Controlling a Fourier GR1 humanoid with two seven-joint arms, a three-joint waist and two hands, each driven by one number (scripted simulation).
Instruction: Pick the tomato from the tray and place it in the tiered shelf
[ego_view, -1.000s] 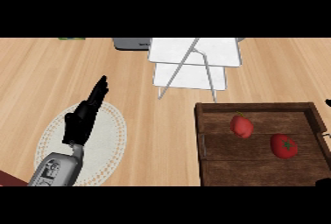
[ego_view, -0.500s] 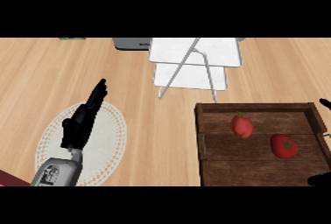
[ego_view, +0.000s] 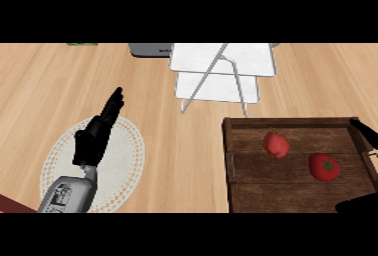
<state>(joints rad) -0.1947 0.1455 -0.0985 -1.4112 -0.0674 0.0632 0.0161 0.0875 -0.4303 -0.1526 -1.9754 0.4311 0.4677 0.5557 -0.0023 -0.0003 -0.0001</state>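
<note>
Barely started imo: the tomato (ego_view: 324, 166) sits in the tray (ego_view: 295, 195) at lower right, the tiered shelf (ego_view: 221, 70) up top has nothing on it, the left robot hand (ego_view: 94, 137) rests open and empty, and the right robot hand (ego_view: 363, 131) only peeks in at the edge, can't tell its fingers.

The counter (ego_view: 170, 145) is pale, light-brown wood with a fine lengthwise grain. The tray (ego_view: 291, 192) is dark brown wood with plank lines. Inside the tray, the tomato (ego_view: 324, 166) is bright red with a small green stem, and the pepper-like fruit (ego_view: 276, 144) beside it is red too. Left of the tray, the oval placemat (ego_view: 127, 160) is cream with a dotted lacy border. The tiered shelf (ego_view: 221, 70) is white with grey legs. The left hand (ego_view: 96, 137) is black on a grey forearm
</note>
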